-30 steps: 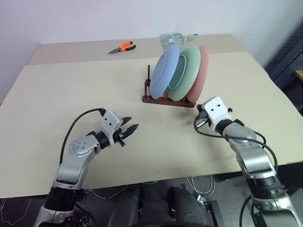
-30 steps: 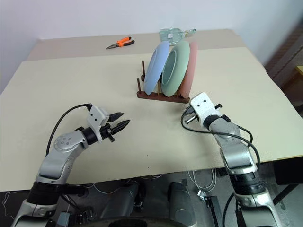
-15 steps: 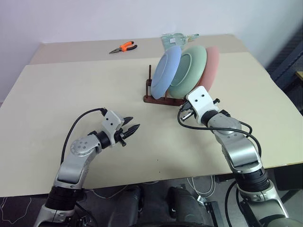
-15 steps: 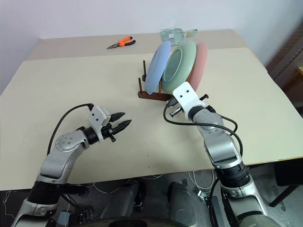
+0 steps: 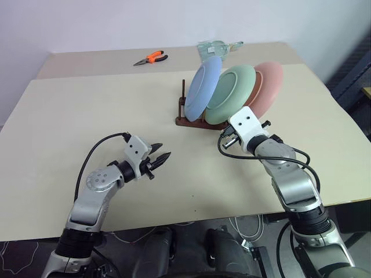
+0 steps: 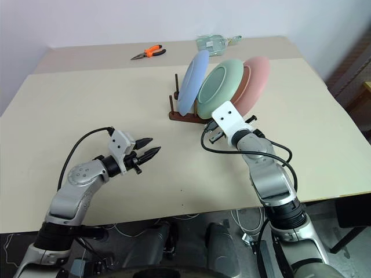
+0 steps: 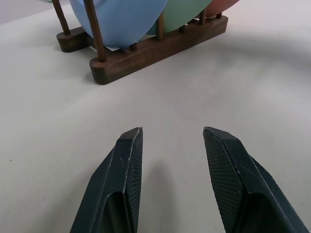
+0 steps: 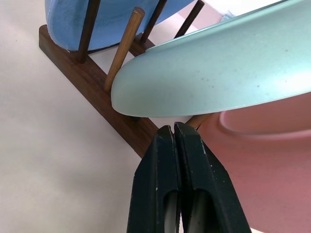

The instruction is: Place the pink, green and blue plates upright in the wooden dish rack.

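1. Clearly the blue plate point(image 5: 202, 88), green plate point(image 5: 232, 94) and pink plate point(image 5: 267, 84) sit in the wooden dish rack point(image 5: 197, 121) on the bench point(image 5: 69, 121), the last two leaning right.
2. The right gripper point(image 8: 175, 132), jaws together, should nudge them gently upright.
3. The left gripper point(image 7: 172, 136) hovers, jaws apart.
4. Whether the right gripper's tips touch a plate is unclear.

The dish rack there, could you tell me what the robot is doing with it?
All three plates sit in the wooden dish rack: the blue plate upright, the green plate and pink plate leaning well over to the right. The right gripper, shut, is at the rack's end under the green plate's rim. The left gripper hovers open over the table.
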Action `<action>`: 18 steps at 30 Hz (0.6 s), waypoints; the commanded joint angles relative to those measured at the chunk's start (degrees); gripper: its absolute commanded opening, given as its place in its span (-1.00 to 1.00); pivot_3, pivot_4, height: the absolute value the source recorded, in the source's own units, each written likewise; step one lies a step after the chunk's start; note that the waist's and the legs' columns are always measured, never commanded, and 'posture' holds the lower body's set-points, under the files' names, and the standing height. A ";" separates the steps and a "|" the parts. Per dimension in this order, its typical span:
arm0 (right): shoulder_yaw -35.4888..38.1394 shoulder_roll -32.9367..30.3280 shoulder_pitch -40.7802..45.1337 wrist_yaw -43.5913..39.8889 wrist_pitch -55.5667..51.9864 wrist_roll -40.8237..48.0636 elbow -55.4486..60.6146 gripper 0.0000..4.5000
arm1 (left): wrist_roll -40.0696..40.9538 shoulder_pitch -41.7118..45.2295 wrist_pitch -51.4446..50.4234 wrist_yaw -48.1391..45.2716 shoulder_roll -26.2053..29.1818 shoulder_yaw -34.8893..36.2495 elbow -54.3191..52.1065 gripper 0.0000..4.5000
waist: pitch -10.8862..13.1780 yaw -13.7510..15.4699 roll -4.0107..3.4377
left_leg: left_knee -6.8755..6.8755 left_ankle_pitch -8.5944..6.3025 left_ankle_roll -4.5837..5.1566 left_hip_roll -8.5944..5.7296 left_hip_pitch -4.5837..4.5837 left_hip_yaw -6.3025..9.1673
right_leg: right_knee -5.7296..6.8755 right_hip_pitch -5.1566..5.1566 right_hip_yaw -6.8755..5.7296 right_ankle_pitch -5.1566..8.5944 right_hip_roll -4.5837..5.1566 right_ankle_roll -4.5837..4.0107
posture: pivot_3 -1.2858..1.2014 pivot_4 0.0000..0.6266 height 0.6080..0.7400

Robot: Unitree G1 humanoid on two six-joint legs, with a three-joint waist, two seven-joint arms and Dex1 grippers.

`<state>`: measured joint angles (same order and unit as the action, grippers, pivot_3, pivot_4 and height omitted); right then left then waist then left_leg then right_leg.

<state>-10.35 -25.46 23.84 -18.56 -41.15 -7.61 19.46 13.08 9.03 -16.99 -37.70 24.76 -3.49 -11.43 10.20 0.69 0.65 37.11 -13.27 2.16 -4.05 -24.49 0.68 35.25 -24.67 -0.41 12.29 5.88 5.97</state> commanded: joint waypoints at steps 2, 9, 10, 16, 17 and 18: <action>1.10 -0.59 1.92 0.28 3.17 -1.17 -0.31 -0.98 | 0.20 0.04 0.77 -0.03 0.24 0.35 -1.69 -0.11 | 0.00 -0.01 0.00 | 0.00 0.00 0.00 0.00 0.00 0.00 | 0.00 0.00 0.00 0.00 0.00 0.00 | 0.03 -0.52 0.68; -1.89 -2.24 4.56 -2.02 9.57 -3.66 1.33 -0.98 | 0.26 -0.17 0.68 -0.07 0.23 0.27 -1.82 -0.11 | 0.00 -0.05 0.00 | -0.01 0.01 0.01 0.00 0.00 0.00 | 0.00 -0.01 -0.01 -0.02 -0.02 0.04 | 0.03 -0.52 0.68; -2.56 -2.56 4.95 -2.43 10.83 -4.35 1.40 -0.98 | 0.23 -0.21 0.66 -0.03 0.17 0.19 -1.86 -0.11 | 0.00 -0.06 0.00 | 0.00 0.01 0.01 0.00 0.00 0.00 | 0.00 -0.01 -0.01 -0.02 -0.02 0.04 | 0.03 -0.52 0.68; -5.07 -3.34 5.73 -5.17 14.61 -6.57 1.49 -0.98 | 0.25 -0.41 0.65 0.11 0.04 0.10 -2.06 -0.11 | 0.00 -0.06 0.00 | 0.00 0.01 0.01 0.00 0.00 0.00 | 0.00 0.00 -0.01 -0.01 -0.02 0.02 | 0.03 -0.52 0.68; -5.18 -3.48 5.83 -5.64 15.05 -6.78 1.18 -0.98 | 0.25 -0.41 0.64 0.14 0.02 0.10 -2.05 -0.11 | 0.00 -0.06 0.00 | 0.00 0.01 0.01 0.00 0.00 0.00 | 0.00 0.00 -0.01 -0.01 -0.02 0.03 | 0.03 -0.52 0.68; -5.23 -3.58 5.94 -6.04 15.47 -6.96 0.85 -0.98 | 0.23 -0.42 0.66 0.17 0.02 0.08 -2.05 -0.11 | 0.00 -0.04 0.00 | 0.00 0.01 0.01 0.00 0.00 0.00 | 0.00 0.00 -0.01 -0.01 -0.02 0.02 | 0.03 -0.52 0.68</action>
<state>-15.66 -28.56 28.34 -23.98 -27.42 -13.74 18.32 13.09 8.68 -16.98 -37.54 24.74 -3.56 -11.44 10.20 0.66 0.65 37.11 -13.26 2.16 -4.05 -24.49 0.68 35.25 -24.67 -0.42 12.28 5.86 6.00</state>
